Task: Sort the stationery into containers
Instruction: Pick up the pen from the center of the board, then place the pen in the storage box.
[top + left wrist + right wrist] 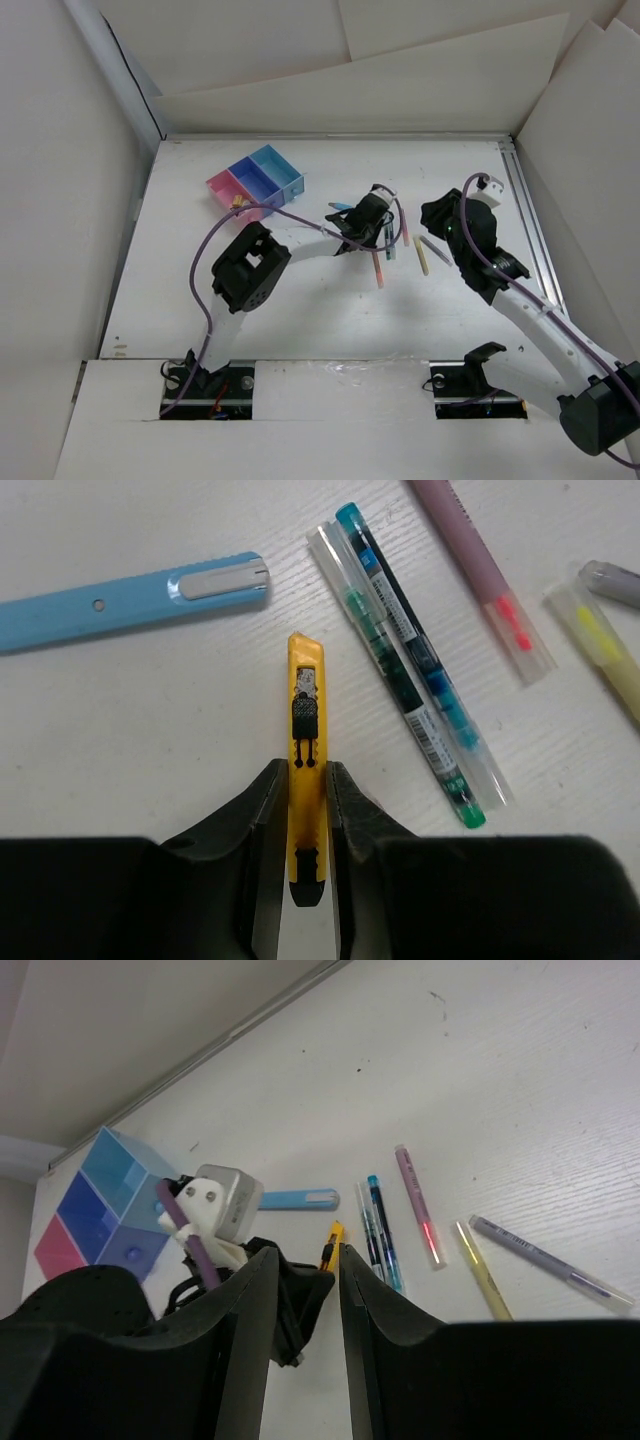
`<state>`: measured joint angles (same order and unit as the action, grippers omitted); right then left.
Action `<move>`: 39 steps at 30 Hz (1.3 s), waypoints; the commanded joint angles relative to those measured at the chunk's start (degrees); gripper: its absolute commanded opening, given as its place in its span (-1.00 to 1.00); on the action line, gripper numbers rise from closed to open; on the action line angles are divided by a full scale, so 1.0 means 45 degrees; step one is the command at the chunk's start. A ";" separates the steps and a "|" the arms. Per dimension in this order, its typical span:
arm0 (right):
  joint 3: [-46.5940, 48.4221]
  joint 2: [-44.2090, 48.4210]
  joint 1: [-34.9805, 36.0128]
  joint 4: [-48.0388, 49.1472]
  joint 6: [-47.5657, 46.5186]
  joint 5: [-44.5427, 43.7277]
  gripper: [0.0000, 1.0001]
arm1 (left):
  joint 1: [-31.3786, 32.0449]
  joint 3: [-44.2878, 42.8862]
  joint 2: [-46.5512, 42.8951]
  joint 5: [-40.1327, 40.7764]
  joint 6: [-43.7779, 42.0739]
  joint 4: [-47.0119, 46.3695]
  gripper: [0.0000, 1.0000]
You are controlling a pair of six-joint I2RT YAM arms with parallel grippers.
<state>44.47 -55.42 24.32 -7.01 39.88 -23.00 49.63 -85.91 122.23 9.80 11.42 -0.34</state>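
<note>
Yellow cutter pinched between the left fingers, tip pointing away

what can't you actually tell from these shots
- Top view: the cutter is hidden under the left gripper.
- Left wrist view: the blue pen runs off the left edge, and the pink marker runs off the top.
- Right wrist view: the bins are partly blocked by the left arm.
</note>
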 commanded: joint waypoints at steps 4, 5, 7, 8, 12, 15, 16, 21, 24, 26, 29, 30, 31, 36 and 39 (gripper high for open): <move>-0.0018 0.0245 -0.0091 0.0522 0.0005 0.0073 -0.26 | 0.0007 0.0613 -0.2884 -0.0010 0.0353 -0.0315 -1.00; -0.0018 0.0245 -0.0091 0.0522 0.0005 0.0189 -0.26 | 0.0007 0.0827 -0.3311 -0.0010 0.0507 -0.0315 -1.00; -0.0018 0.0361 -0.0091 0.0522 0.0005 0.0190 -0.26 | 0.0007 0.1101 -0.3724 -0.0010 0.0664 -0.0607 -1.00; -0.0018 0.0362 -0.0091 0.0522 0.0005 0.0190 -0.26 | 0.0007 0.1103 -0.4035 0.0125 0.0975 -0.0608 -1.00; -0.0018 0.0362 -0.0208 0.0522 0.0005 0.0482 -0.24 | -0.1335 0.1549 -0.4835 0.0497 0.2533 -0.0452 -1.00; -0.0018 0.0362 -0.0208 0.0522 -0.0111 0.0483 -0.24 | -0.2586 0.2290 -0.5520 0.0168 0.3864 -0.1115 -1.00; -0.0018 0.0362 -0.0208 0.0522 -0.0112 0.0483 -0.24 | -0.3615 0.2507 -0.5697 -0.0279 0.4738 -0.1309 -1.00; -0.0018 0.0245 -0.0208 0.0522 -0.0112 0.0718 -0.24 | -0.6298 0.3601 -0.6245 -0.0772 0.6640 -0.2423 -1.00; -0.0018 0.0245 -0.0208 0.0522 -0.0112 0.0718 -0.24 | -0.7471 0.3603 -0.6245 -0.0655 0.7342 -0.2425 -1.00; 0.0099 0.0128 -0.0091 0.0522 -0.0228 0.0835 -0.24 | -0.8230 0.3719 -0.5993 -0.0655 0.7675 -0.2425 -1.00; 0.0099 0.0128 -0.0091 0.0657 -0.0229 0.1011 -0.24 | -0.8761 0.3333 -0.5409 -0.0870 0.7970 -0.2600 -1.00; 0.0099 0.0128 -0.0091 0.0658 -0.0229 0.1011 -0.21 | -0.8878 0.3058 -0.5193 -0.0870 0.7970 -0.2426 -1.00; 0.0099 0.0128 -0.0091 0.0658 -0.0229 0.1011 -0.21 | -0.8880 0.2766 -0.4978 -0.0870 0.7970 -0.1922 -1.00; 0.0099 -0.0009 0.0026 0.0658 -0.0346 0.1011 -0.21 | -0.8880 0.2313 -0.4274 -0.0109 0.7833 -0.1683 -1.00; 0.0099 -0.0146 0.0026 0.0658 -0.0346 0.0874 -0.19 | -0.8880 0.2197 -0.4001 0.0164 0.7950 -0.1507 -1.00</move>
<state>44.14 -55.75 24.05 -6.79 39.20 -19.00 9.43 -73.43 103.83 8.36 46.28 -7.64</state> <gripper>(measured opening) 0.405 0.145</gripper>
